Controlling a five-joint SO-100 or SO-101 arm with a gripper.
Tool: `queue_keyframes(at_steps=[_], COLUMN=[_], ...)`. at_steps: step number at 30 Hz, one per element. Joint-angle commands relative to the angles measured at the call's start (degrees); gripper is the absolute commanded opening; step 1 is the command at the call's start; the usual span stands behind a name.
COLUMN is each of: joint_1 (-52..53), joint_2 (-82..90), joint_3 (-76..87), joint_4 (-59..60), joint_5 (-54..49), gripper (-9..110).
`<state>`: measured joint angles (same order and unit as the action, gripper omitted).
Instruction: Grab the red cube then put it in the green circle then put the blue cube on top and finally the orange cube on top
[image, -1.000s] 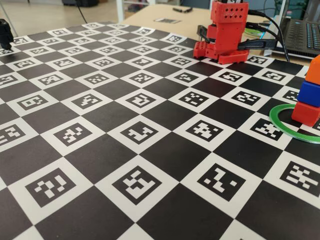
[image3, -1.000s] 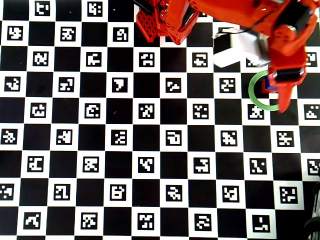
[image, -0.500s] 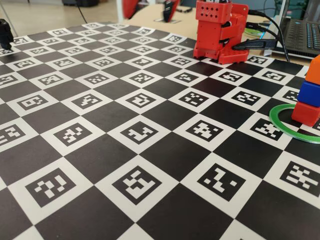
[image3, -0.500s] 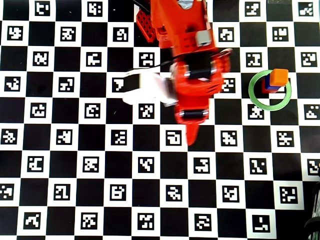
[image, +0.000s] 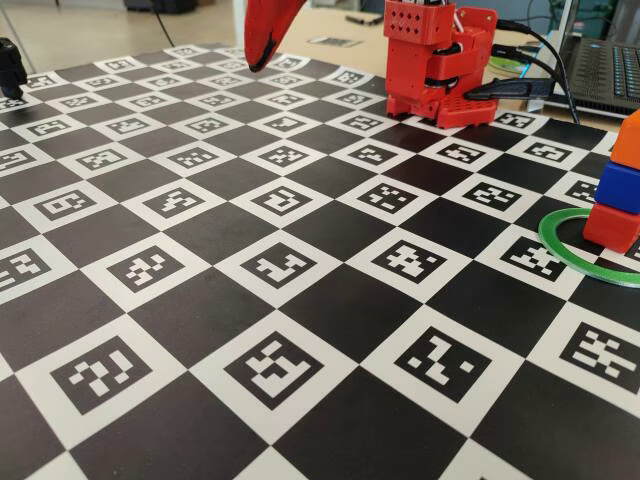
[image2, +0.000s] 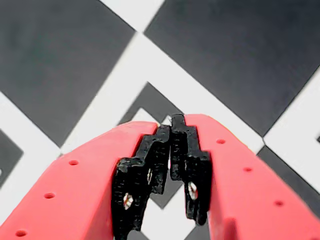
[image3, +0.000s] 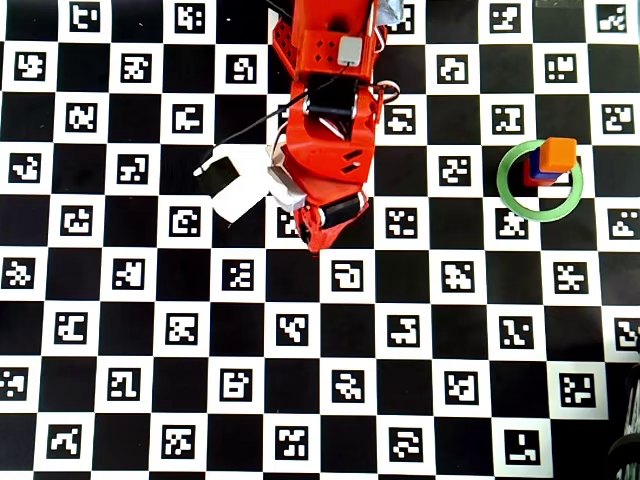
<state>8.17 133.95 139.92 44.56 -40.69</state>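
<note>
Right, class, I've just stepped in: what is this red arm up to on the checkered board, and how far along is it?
The stacking looks finished. In the fixed view the red cube sits inside the green circle, the blue cube rests on it, and the orange cube tops the tower. The arm handles nothing: its claw is shut and empty in the wrist view, hanging above the marker board well away from the stack, near the arm's own base.
</note>
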Motion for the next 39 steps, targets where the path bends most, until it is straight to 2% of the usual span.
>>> queue_keyframes(at_steps=[1,4,7,17,23,26,34,39], joint_1=[1.14,1.49,0.44,0.88,1.49,0.35,-0.79,-1.76], joint_2=[8.61,14.41,21.01,39.29,42.01,43.59,54.05,57.22], joint_3=[4.48,10.46,17.75,40.43,41.57,41.57,41.57,41.66], joint_4=[-6.86,-8.79,-10.55,-19.6,-13.89,-5.71,18.11,25.31], joint_5=[-1.23,-2.81,-14.33,-35.24,-41.4,-44.12,-45.53,-39.46], gripper=[-6,-6,-6,-6,-6,-6,-6,-6])
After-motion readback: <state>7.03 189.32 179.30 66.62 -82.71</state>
